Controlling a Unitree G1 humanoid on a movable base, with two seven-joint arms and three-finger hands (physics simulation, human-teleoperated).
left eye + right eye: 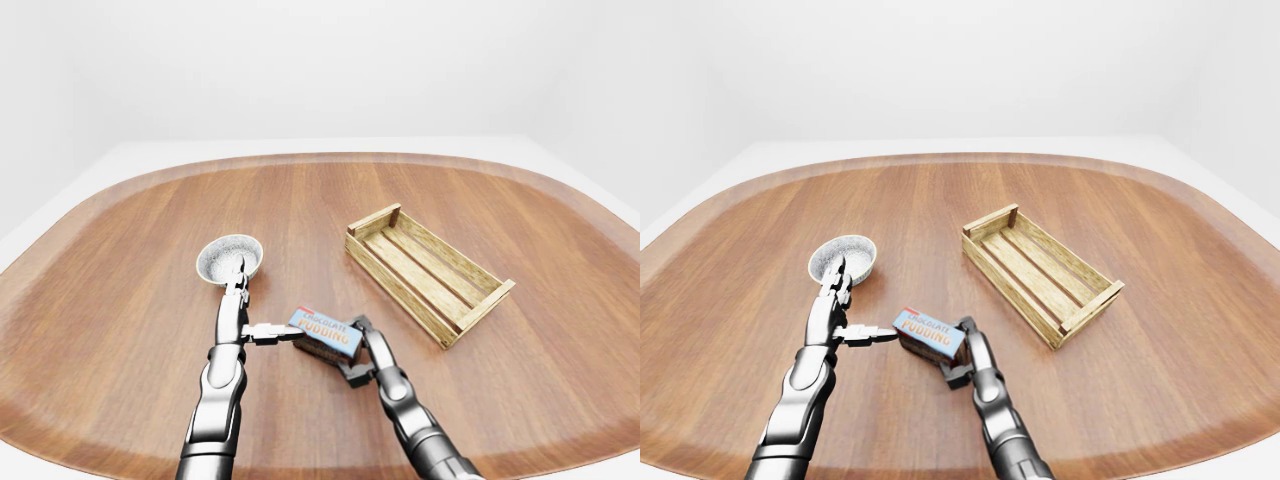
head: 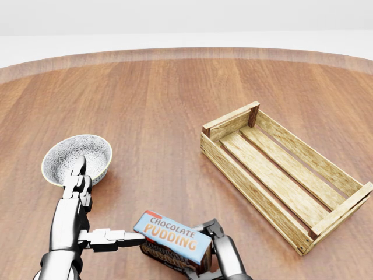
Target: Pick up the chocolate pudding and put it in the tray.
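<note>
Blue-topped chocolate pudding (image 2: 173, 241) box, orange lettering, tilted between hands

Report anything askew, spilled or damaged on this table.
Only the chocolate pudding box looks askew: it sits tilted between the left hand and right hand. The tray and the bowl look intact; nothing is spilled.

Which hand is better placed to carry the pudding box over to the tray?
The right hand. Its fingers already press the pudding box on the end facing the tray, and the tray lies on its side of the table. The left hand only touches the far end with one finger.
</note>
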